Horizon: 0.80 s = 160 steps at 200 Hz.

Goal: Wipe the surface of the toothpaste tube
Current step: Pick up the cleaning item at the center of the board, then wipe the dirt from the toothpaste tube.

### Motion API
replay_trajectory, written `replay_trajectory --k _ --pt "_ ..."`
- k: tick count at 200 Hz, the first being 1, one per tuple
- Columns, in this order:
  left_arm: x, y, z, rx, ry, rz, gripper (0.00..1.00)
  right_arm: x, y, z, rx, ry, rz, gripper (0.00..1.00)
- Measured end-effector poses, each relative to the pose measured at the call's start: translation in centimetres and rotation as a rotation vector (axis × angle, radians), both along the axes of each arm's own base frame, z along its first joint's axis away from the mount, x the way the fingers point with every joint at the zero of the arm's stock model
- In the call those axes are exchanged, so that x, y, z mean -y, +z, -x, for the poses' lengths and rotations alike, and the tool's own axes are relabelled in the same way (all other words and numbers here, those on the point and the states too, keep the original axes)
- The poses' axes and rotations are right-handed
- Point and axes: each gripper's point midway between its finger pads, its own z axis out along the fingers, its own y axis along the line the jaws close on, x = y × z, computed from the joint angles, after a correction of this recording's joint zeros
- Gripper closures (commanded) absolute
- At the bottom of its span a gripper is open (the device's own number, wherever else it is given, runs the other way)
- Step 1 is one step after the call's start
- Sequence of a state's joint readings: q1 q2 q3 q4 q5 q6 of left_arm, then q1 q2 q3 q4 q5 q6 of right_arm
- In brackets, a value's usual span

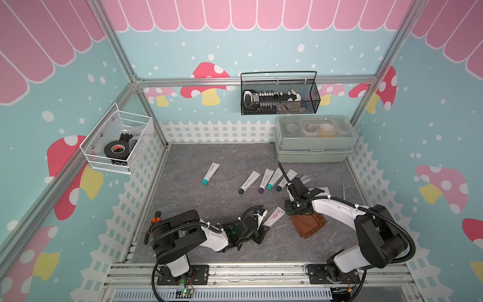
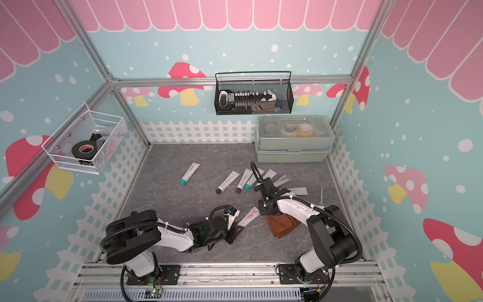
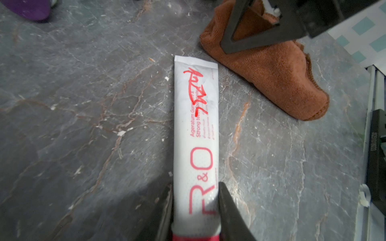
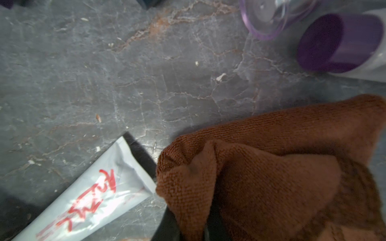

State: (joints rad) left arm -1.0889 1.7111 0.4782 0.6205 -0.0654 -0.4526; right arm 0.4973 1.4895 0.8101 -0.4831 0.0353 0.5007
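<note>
Lying flat on the grey counter (image 1: 209, 162), near the front and between the two arms, is the toothpaste tube (image 3: 195, 135) – white, with red lettering and a red scribble toward its crimped end. The left pincer (image 3: 196, 187) grips it by the sides just above the red cap, its dark fingers (image 3: 227, 204) pressed against the tube. The right pincer (image 4: 190, 227) is clamped on a bunched brown cloth (image 4: 271, 167), which sits just beside the crimped end; whether the two touch I cannot tell.

The counter has a stone pattern with rust-coloured veins and scattered white flecks. Farther back lies a row of other tubes (image 1: 266, 179) with dark, purple and teal caps, and a lone teal-capped tube (image 1: 210, 174) lies well apart to their left. A pale green lidded box (image 1: 315, 141) stands in the back right corner.

The walls are teal with red and pink mushrooms, a pink scalloped band on top and a white picket fence along the bottom – all framed in aluminium bars. A black mesh basket (image 1: 279, 94) hangs on the back wall, and a white mesh basket (image 1: 117, 141) on the left wall holds a roll of black tape (image 1: 116, 149).
</note>
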Motion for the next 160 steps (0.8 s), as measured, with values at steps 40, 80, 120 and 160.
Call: replay_trajectory --k 40,80,120,160 --pt "0.5 0.0 0.1 0.008 -0.013 0.018 0.74 -2.0 2.1 1.4 0.006 0.049 -0.153 0.91" --pt "1.6 0.0 0.5 0.012 -0.041 0.020 0.74 -4.5 3.3 2.8 -0.028 0.115 -0.292 0.91" --pt "1.9 0.0 0.5 0.010 -0.048 0.016 0.74 -6.3 1.4 4.2 -0.112 0.169 -0.304 0.91" --pt "1.8 0.0 0.5 0.007 -0.041 0.017 0.74 -6.4 0.6 3.6 -0.120 0.168 -0.236 0.93"
